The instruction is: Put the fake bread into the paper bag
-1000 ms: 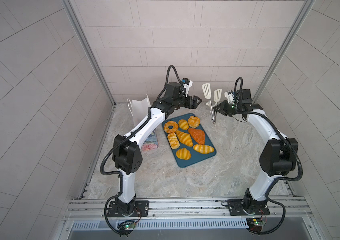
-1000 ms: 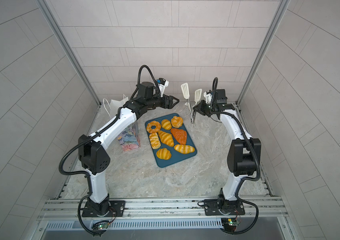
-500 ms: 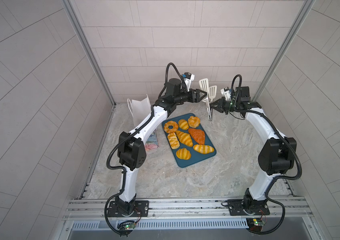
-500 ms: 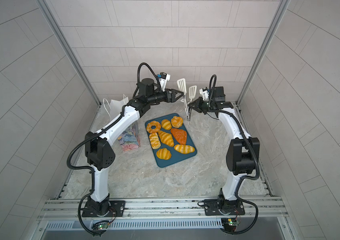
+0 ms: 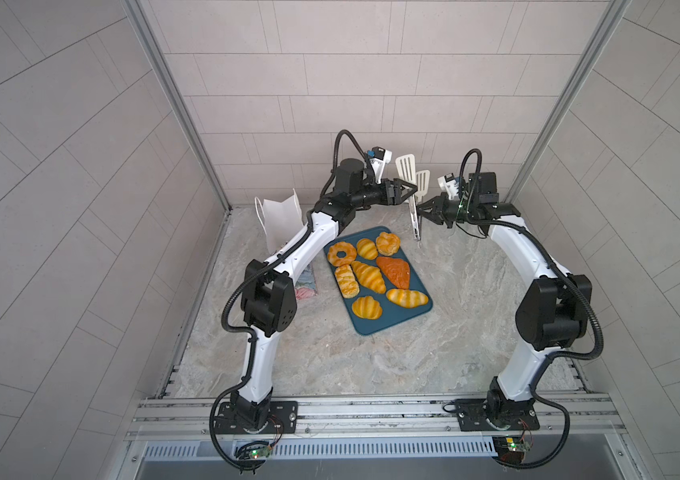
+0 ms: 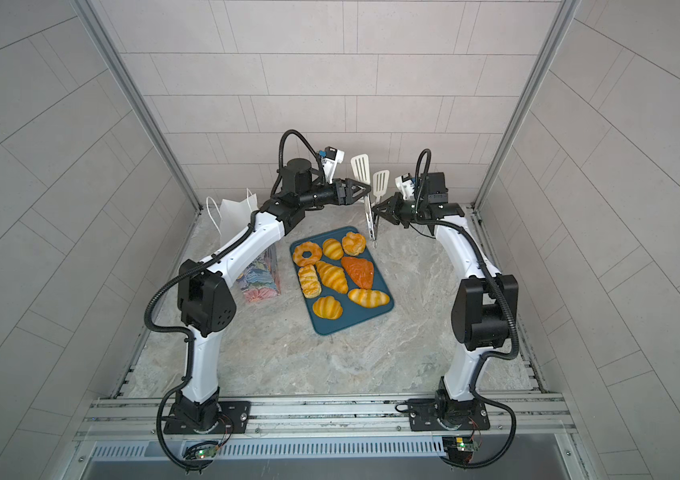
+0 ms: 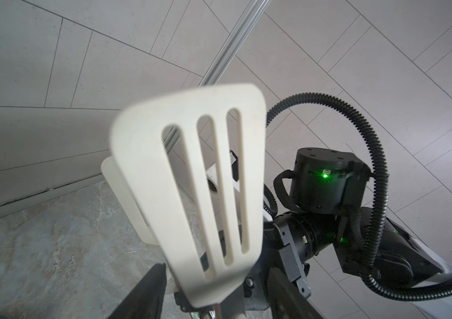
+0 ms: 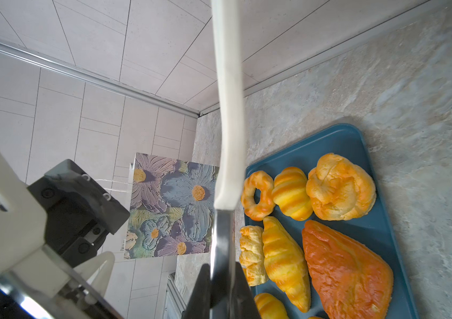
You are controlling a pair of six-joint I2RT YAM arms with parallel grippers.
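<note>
At the far left of the marble-patterned bench (image 5: 371, 365) the paper bag (image 5: 282, 216) stands upright near the back corner, its mouth open and its white inside showing; the right wrist view shows its painted flower face (image 8: 172, 204). The left arm's white link crosses in front of its lower half. Just beside it, towards the middle, lies a dark teal tray (image 5: 396, 320) carrying all eight pieces of the fake bread (image 5: 367, 276): a ring, a striped roll and a round bun along the far end, a flaky strip, a croissant and a darker orange-brown pastry in the middle, two more rolls at the near end. Right of the tray's far corner, white slotted tongs (image 5: 406, 168) stand upright with the blades on top. The left tool (image 5: 413, 194) reaches in just below the blades, its jaws apart on either side of the stem with gaps visible in the left wrist view. Lower down, the right tool (image 5: 420, 209) is clamped tight on the metal shaft.
</note>
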